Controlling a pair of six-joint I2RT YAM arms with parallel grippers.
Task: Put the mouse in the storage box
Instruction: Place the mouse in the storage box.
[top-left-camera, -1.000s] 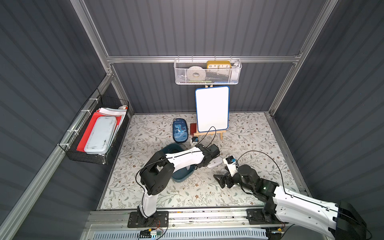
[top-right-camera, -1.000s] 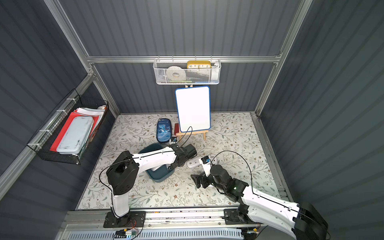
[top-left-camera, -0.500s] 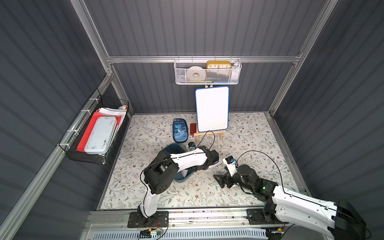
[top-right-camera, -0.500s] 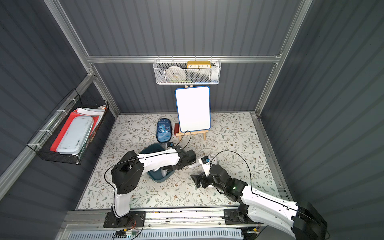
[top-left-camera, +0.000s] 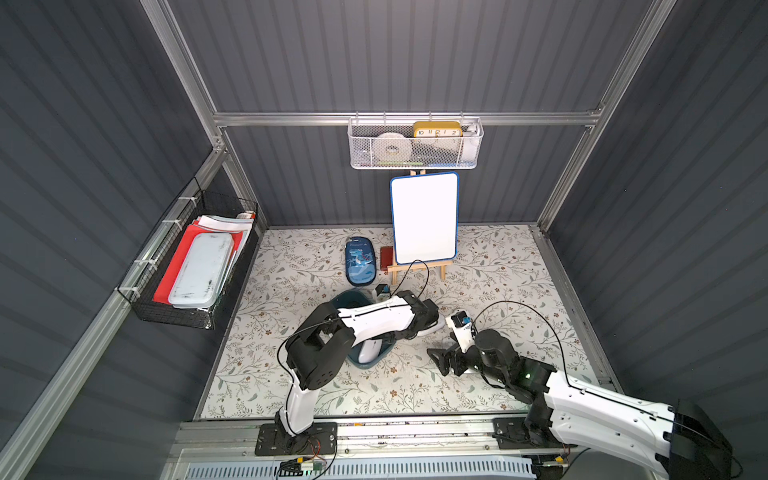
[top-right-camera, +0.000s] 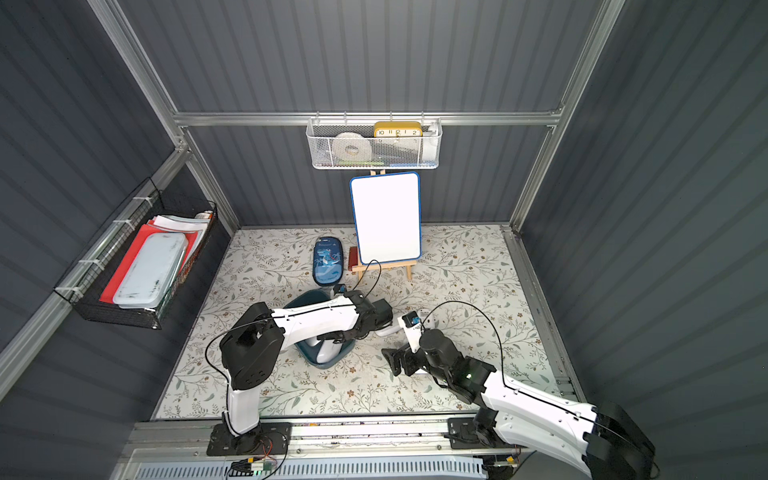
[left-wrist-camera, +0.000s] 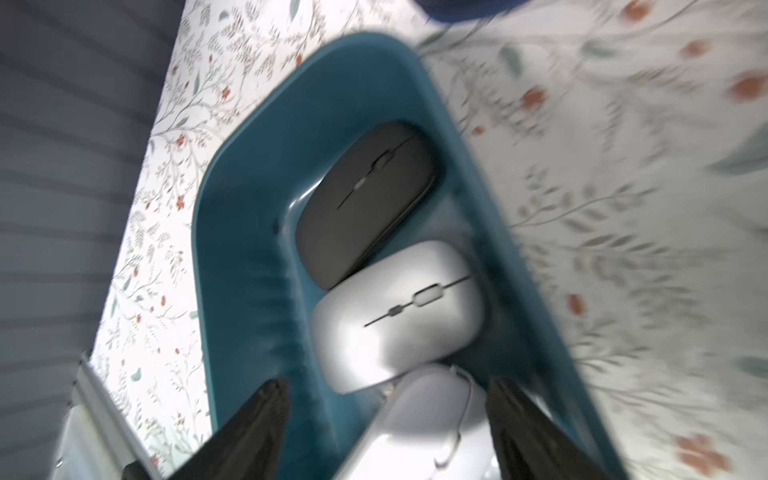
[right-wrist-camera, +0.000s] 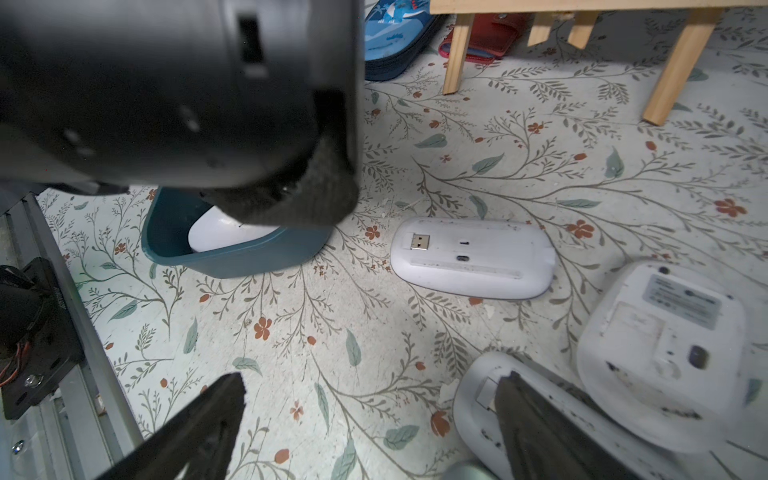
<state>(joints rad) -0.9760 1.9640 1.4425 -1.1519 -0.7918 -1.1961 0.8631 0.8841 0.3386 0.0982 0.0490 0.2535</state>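
Right gripper (right-wrist-camera: 372, 376): jaws wide apart, nothing between them, low over the floral mat (right-wrist-camera: 332, 324). An upturned mouse (right-wrist-camera: 660, 353) lies just beside it. A flat upturned mouse (right-wrist-camera: 473, 257) with a USB plug in its underside lies farther out.

Left gripper (left-wrist-camera: 386, 382): jaws parted above the storage box (left-wrist-camera: 241, 291), clamping nothing. The white mouse (left-wrist-camera: 432, 419) lies inside the box between those jaws, touching a silver mouse (left-wrist-camera: 399, 316); a dark grey mouse (left-wrist-camera: 365, 199) lies beyond.

Rear: dinosaur-print case (top-left-camera: 360, 262), whiteboard easel (top-left-camera: 424, 218).

The storage box (left-wrist-camera: 245, 249) is teal, the mat (top-left-camera: 498, 266) floral, the case (top-left-camera: 360, 262) blue
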